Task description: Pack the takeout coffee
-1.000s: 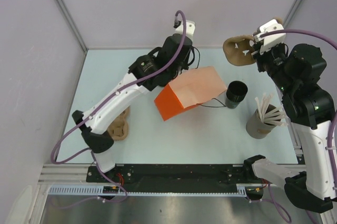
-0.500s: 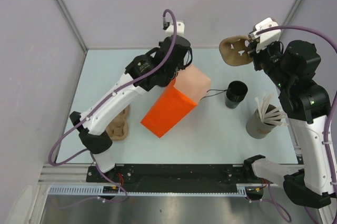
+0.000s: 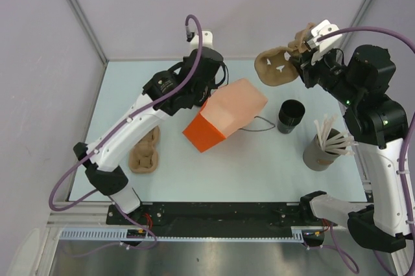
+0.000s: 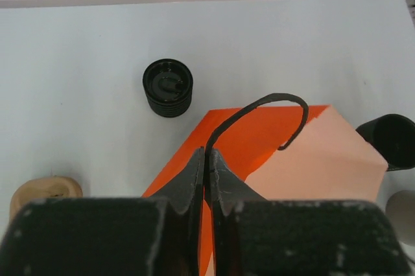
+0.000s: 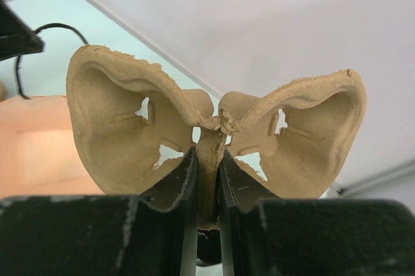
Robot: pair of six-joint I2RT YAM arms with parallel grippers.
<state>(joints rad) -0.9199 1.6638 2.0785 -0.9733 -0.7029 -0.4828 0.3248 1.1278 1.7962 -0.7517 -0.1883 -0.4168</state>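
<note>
A stack of black cup lids stands on the table beyond the orange paper bag (image 4: 272, 159); in the top view my left arm hides it. My left gripper (image 4: 207, 154) is shut on the bag's thin black handle (image 4: 259, 104) and holds the bag (image 3: 224, 120) tilted, mouth up toward the back. A black cup (image 3: 291, 115), without a lid, stands right of the bag. My right gripper (image 5: 207, 153) is shut on the centre rib of a brown pulp cup tray (image 5: 130, 127), held in the air at the back right (image 3: 277, 67).
A grey tub of white sticks (image 3: 322, 149) stands at the right, near my right arm. A second brown pulp tray (image 3: 146, 153) lies on the table at the left, under my left arm. Walls close the back and both sides.
My left gripper has pulled the bag's handle left, and the bag has swung from lying towards standing. My right gripper has carried the pulp tray leftward, towards the bag.
</note>
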